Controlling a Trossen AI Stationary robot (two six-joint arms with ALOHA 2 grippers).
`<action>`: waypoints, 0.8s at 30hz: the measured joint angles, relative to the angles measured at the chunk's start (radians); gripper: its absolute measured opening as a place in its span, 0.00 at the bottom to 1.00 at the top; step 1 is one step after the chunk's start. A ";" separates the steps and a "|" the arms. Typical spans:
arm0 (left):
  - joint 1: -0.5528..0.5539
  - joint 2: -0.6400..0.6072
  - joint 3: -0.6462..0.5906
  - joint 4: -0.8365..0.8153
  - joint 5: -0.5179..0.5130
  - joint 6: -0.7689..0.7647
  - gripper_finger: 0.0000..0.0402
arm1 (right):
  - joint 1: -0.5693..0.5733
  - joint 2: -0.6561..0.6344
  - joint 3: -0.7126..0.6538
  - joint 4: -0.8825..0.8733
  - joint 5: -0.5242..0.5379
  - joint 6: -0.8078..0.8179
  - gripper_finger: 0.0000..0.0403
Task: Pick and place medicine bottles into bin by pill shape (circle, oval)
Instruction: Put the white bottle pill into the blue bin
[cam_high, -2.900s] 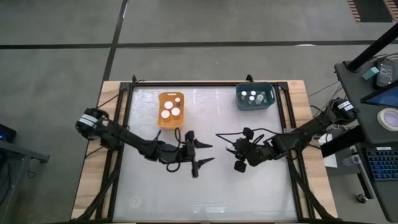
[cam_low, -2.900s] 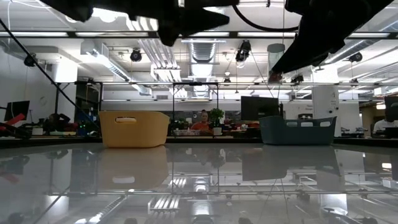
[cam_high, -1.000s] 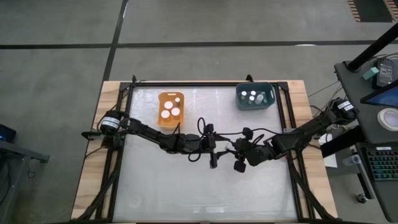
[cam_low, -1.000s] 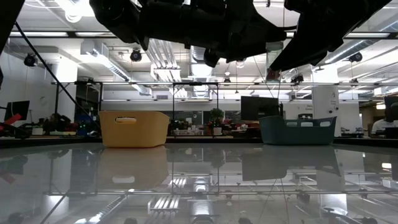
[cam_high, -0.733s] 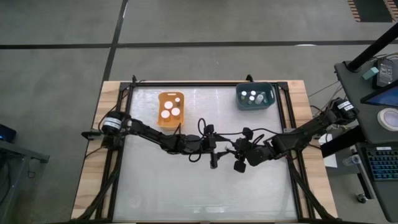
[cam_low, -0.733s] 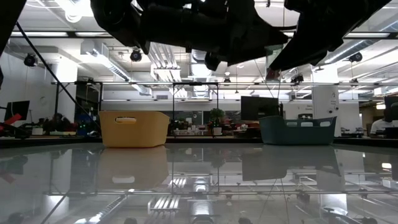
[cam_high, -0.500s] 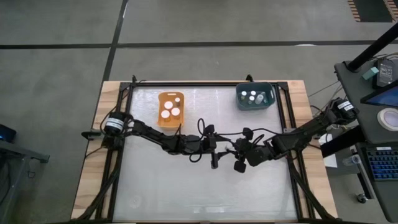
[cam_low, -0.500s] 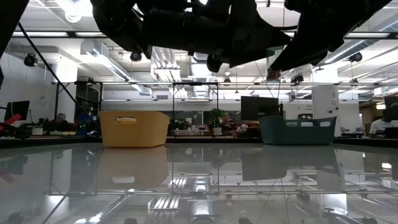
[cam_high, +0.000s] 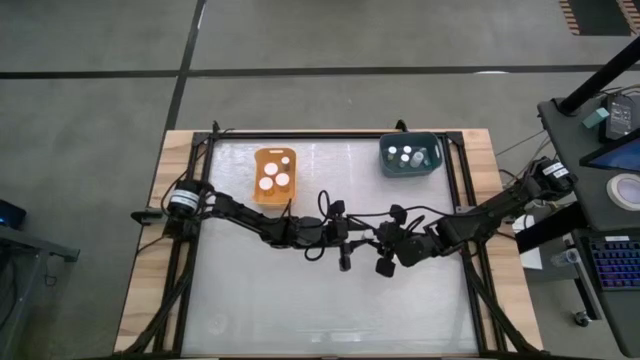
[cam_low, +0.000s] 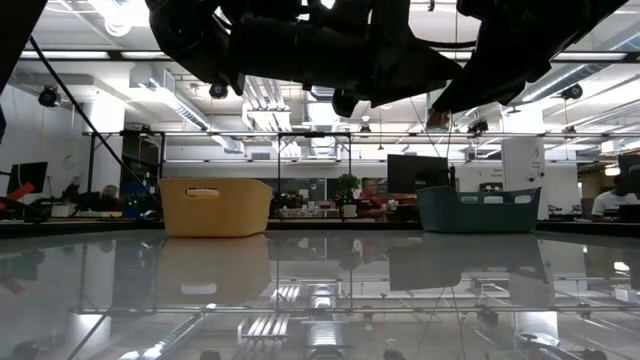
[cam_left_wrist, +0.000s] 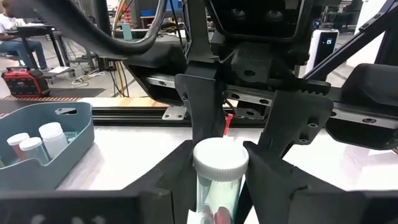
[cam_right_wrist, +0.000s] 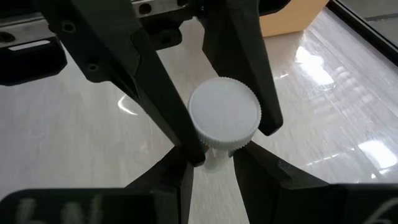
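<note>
Both arms meet at mid-table (cam_high: 250, 300), left end effector (cam_high: 344, 250) just beside the right end effector (cam_high: 382, 254), a bottle (cam_left_wrist: 219, 171) between them. Far left sits one bin (cam_high: 257, 190) with bottles inside; far right, the other bin (cam_high: 385, 165), bottles in too.

A computer keyboard (cam_high: 612, 262) and a tape roll (cam_high: 626, 190) are located on a cart beside the wooden-edged table (cam_high: 490, 170).

Grey floor (cam_high: 330, 40), perhaps concrete; ceiling striplights (cam_low: 60, 55).
</note>
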 joint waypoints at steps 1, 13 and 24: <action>0.000 0.000 0.000 0.000 0.000 0.000 0.28 | 0.000 0.000 0.000 0.000 0.000 0.000 0.24; 0.002 -0.056 -0.043 -0.008 0.001 0.001 0.27 | -0.001 -0.002 0.002 0.056 0.018 0.009 0.24; 0.012 -0.129 -0.113 -0.010 -0.007 0.009 0.26 | -0.010 -0.002 0.046 0.059 0.041 -0.009 0.37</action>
